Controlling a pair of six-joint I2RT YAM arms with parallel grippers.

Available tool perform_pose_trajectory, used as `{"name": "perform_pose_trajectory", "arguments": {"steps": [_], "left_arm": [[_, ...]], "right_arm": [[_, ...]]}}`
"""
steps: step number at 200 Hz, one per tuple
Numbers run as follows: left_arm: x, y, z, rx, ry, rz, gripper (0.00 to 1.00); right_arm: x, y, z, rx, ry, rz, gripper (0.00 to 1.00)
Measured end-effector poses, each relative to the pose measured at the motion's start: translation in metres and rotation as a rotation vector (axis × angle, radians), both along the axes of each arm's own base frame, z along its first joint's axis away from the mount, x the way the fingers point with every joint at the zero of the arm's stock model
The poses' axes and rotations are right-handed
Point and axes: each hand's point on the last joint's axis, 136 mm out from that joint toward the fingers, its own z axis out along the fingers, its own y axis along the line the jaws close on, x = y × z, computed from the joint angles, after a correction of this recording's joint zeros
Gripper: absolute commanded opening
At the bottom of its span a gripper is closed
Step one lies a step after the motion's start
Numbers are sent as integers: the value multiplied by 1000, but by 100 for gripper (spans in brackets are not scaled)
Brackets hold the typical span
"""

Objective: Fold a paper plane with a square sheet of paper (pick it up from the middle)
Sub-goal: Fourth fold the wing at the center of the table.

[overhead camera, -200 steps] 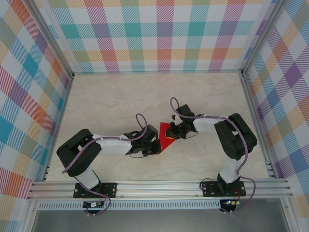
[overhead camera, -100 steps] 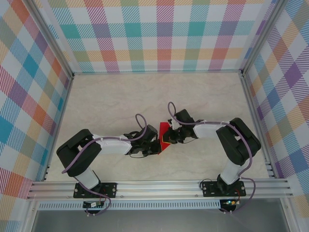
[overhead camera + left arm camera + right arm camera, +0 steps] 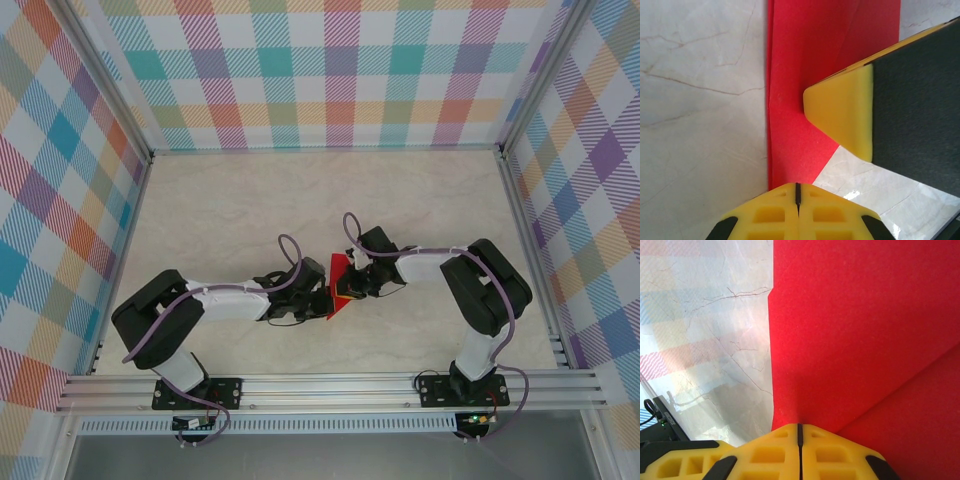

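The left arm point(image 3: 225, 298) and the right arm point(image 3: 440, 262) are stretched low and inward, elbows out. The left hand point(image 3: 322, 302) and the right hand point(image 3: 353, 284) are brought close together over the middle of the table point(image 3: 230, 200). Each hand is seen fully closed, its fingertips pressed together at an edge of the red paper sheet point(image 3: 340, 267); whether paper is pinched cannot be told. The sheet, creased with a folded flap, lies flat between the hands. Bare table is left on every side, the checked walls point(image 3: 340, 70) well apart. Counted: two arms, two hands, one sheet.
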Motion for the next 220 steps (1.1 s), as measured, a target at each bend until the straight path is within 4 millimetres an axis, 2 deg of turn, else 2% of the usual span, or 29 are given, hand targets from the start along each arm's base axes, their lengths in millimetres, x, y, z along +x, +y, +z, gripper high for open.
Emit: {"name": "perform_pose_trajectory", "arguments": {"steps": [79, 167, 220], "left_arm": [[1, 5, -10, 35, 7, 12, 0], [-1, 6, -11, 40, 18, 10, 0], [-2, 8, -12, 45, 25, 11, 0]], "right_arm": [[1, -1, 0, -10, -4, 4, 6], [7, 0, -1, -32, 23, -2, 6], [28, -4, -1, -17, 26, -42, 6]]}}
